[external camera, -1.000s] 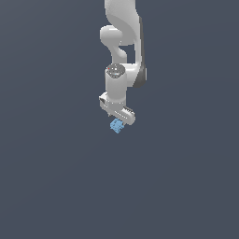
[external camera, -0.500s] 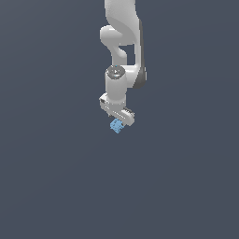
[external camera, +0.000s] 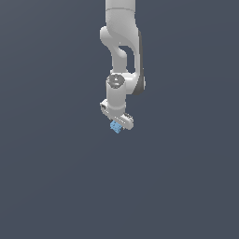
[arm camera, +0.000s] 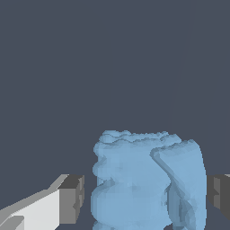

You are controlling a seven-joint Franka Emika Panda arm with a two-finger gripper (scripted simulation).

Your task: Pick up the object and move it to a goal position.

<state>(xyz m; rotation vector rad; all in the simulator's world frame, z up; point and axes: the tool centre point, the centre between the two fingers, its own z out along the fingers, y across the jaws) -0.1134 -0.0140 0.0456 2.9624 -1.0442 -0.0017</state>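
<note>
Gripper (external camera: 116, 125) around light-blue object (external camera: 115, 127); plain grey space open all around

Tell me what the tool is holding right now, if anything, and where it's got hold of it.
The tool sits around the light-blue object, one finger at each of its opposite sides. One finger shows a slight gap, so firm contact cannot be told.

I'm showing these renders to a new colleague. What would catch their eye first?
The white arm hanging from the top of the exterior view against a bare dark ground. Then the tiny light-blue object at the gripper. In the wrist view it looms as a ridged block between two dark finger pads, with a gap visible beside one.
</note>
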